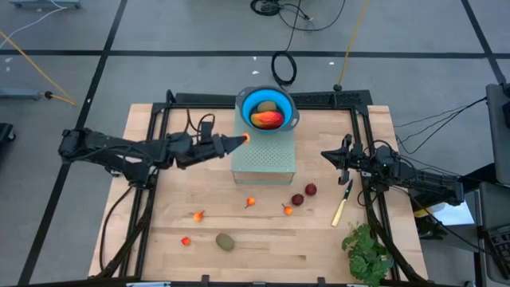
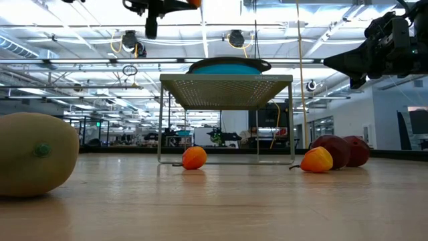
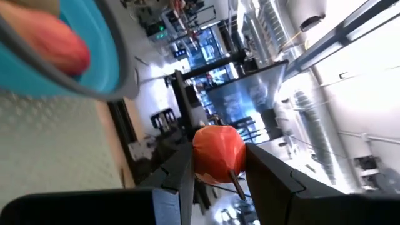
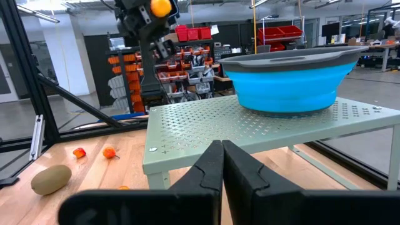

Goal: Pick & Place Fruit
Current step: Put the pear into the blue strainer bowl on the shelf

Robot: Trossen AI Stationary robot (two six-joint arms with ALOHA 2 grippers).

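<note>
My left gripper (image 1: 239,140) reaches in from the table's left, shut on a tiny orange-red fruit (image 3: 217,153) held in the air beside the blue bowl (image 1: 256,99). The bowl stands on a perforated grey-green stand (image 1: 263,163) and holds a brownish-green oval (image 1: 269,107) and an orange-red oblong (image 1: 268,119). On the wooden table lie several tiny orange-red pieces (image 1: 250,202), two dark red round fruits (image 1: 310,189), and a second brownish-green oval (image 1: 225,241). My right gripper (image 4: 222,159) is shut on nothing and waits right of the stand. My left gripper pinches the tiny orange-red fruit's round body (image 3: 209,164) between its two fingers (image 3: 178,178), at their free ends. The fingers come roughly level from the table's left. The fruit is lifted clear above the stand's left side, and its thin stem (image 3: 237,183) sticks out between the fingers.
A yellow-handled knife (image 1: 343,204) lies right of the dark red fruits, and a leafy green bunch (image 1: 366,253) sits at the near right corner. A black frame (image 1: 319,97) runs along the table's far and side edges. Bare wood stretches near the front edge.
</note>
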